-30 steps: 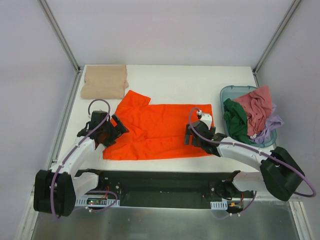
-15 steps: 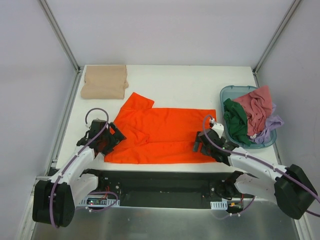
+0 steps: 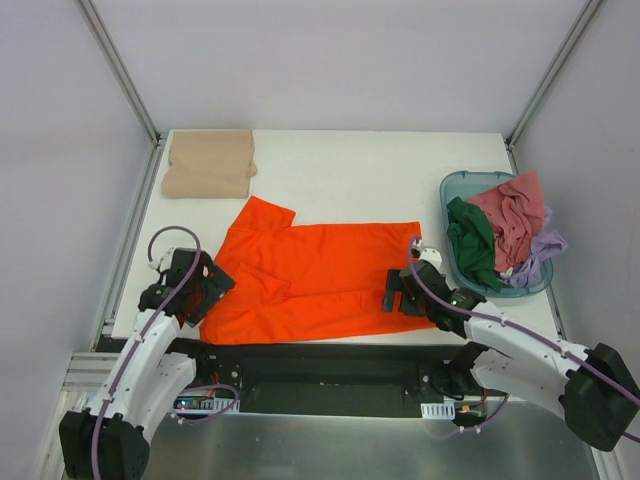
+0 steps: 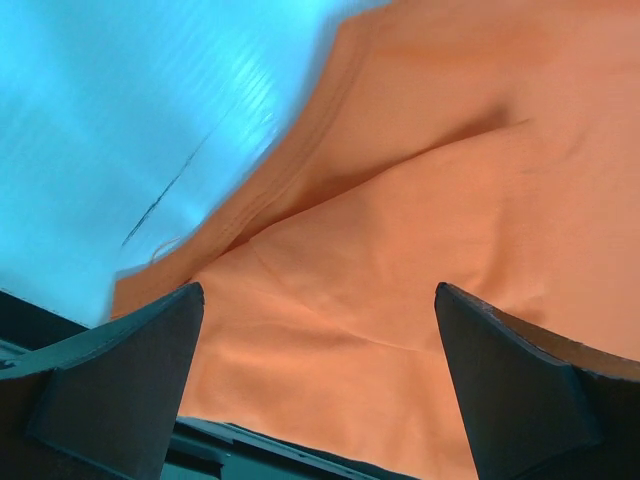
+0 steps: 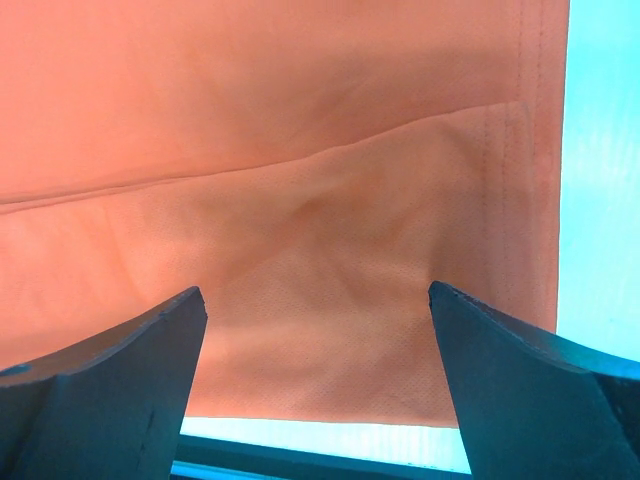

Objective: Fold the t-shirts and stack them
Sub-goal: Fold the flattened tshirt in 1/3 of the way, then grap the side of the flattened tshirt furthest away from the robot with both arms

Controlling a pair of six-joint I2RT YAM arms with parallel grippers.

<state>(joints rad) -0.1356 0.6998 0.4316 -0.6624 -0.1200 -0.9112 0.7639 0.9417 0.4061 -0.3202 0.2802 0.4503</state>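
Jaws are gaping empty on the left gripper and right gripper. The orange t-shirt is hugging the table edge; a nearward tug could drag it off.

Looks like a robotics lab test cell, definitely not anyone's home. Plain white bench boxed in by blank white panels and aluminium posts, plus a purple-cabled left arm and right arm bolted onto a black base plate along the near edge.
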